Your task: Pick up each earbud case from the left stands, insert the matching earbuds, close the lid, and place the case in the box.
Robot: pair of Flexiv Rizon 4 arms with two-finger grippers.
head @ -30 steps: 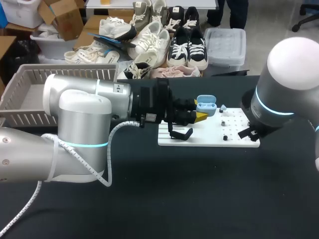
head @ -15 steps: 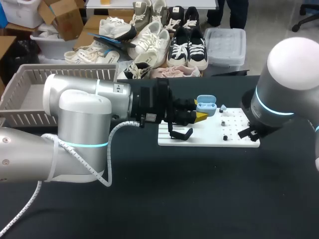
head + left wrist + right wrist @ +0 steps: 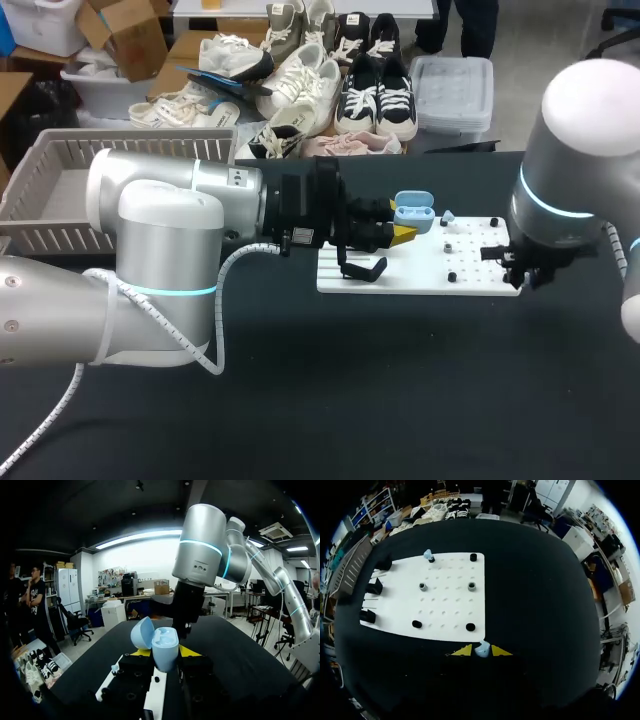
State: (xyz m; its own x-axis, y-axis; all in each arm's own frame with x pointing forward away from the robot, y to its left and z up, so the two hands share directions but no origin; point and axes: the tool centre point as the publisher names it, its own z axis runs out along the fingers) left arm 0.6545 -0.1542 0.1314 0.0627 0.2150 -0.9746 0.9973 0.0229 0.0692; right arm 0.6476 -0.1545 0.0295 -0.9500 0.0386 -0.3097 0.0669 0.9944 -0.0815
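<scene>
Since the earlier frame our right arm (image 3: 565, 190) had shifted rightward, the right jaws clenched on a pale-blue earbud (image 3: 481, 649) at the white board's (image 3: 420, 272) near right corner. Our left jaws kept grasping the open blue case (image 3: 412, 212) over the board's far edge, and a second earbud (image 3: 447, 216) stood just right of it.

We see even overhead light on the matte black tabletop (image 3: 300, 400), which swallows most shadows. The flat white pegboard (image 3: 445, 595) is brightest, its short black pegs (image 3: 470, 627) casting little shade. Soft highlights run along our silver left arm (image 3: 160, 190). The open pale blue earbud case (image 3: 162, 647) is lit from above, the black fingers (image 3: 134, 666) of the left gripper (image 3: 165, 652) sit in shade, and the small pale blue earbud (image 3: 482, 650) gleams faintly.
</scene>
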